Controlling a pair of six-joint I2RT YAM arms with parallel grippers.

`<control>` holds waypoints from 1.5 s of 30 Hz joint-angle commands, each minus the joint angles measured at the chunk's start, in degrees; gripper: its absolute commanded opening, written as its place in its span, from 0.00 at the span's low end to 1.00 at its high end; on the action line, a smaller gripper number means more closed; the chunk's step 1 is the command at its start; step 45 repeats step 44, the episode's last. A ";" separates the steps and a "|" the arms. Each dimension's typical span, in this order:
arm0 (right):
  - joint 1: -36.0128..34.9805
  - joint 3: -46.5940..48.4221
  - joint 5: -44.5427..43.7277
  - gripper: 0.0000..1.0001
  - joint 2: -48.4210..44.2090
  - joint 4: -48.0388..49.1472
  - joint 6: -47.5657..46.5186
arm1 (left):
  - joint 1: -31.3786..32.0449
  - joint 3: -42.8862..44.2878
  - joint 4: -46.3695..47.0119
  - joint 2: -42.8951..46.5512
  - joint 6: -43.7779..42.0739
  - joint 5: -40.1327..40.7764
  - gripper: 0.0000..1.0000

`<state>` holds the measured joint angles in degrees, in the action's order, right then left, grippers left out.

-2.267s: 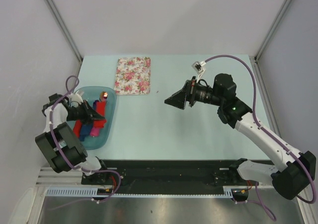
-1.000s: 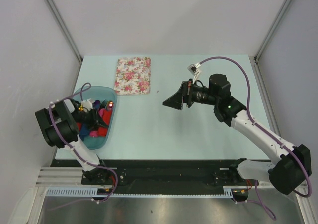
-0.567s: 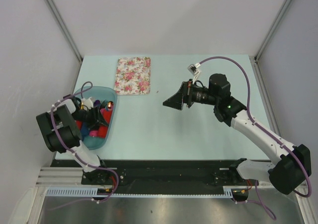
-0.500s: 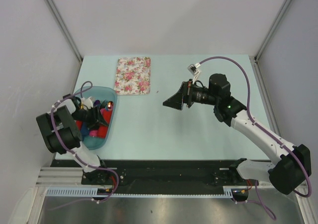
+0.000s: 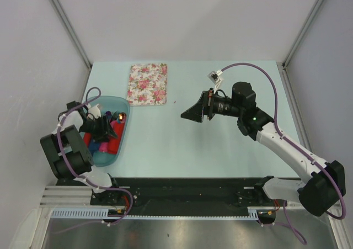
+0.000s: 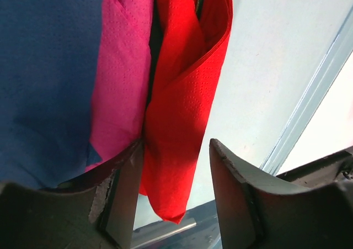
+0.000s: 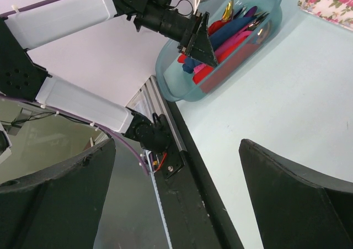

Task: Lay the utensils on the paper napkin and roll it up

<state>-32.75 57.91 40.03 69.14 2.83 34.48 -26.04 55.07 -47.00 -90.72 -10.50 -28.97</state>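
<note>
The floral paper napkin (image 5: 147, 83) lies flat at the back of the table, with nothing on it. My left gripper (image 5: 106, 131) is down in the blue bin (image 5: 122, 103), jaws apart. In the left wrist view (image 6: 176, 149) a red napkin roll (image 6: 182, 111) hangs between the fingers, against the left finger (image 6: 124, 194) and clear of the right one. Pink (image 6: 121, 78) and blue (image 6: 49, 67) rolls lie beside it. Utensil tips (image 7: 259, 22), one shiny red-gold, poke out at the bin's far end. My right gripper (image 5: 185, 115) hovers open over mid-table, holding nothing.
The bin (image 7: 165, 78) sits at the table's left edge by the side wall, filled with several coloured rolls. The black base rail (image 5: 187, 191) runs along the near edge. The right wrist view (image 7: 177, 149) looks across the table toward the bin and left arm.
The left gripper's jaws have spread apart over the rolls in the bin, and the left arm has moved down. The right arm has stayed still since a second ago.
</note>
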 commanded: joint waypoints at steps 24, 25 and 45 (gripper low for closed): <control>2.07 1.33 -0.04 1.00 -2.78 -0.10 -2.48 | 7.47 8.55 -1.06 17.59 -2.06 5.93 0.89; 2.51 1.33 -0.21 1.00 -3.05 -0.45 -2.75 | 9.24 11.78 -1.68 17.77 -2.41 6.99 0.90; 34.14 -4.65 -3.20 1.00 -7.62 -20.76 -24.63 | 47.93 30.44 6.22 5.29 11.80 25.20 1.00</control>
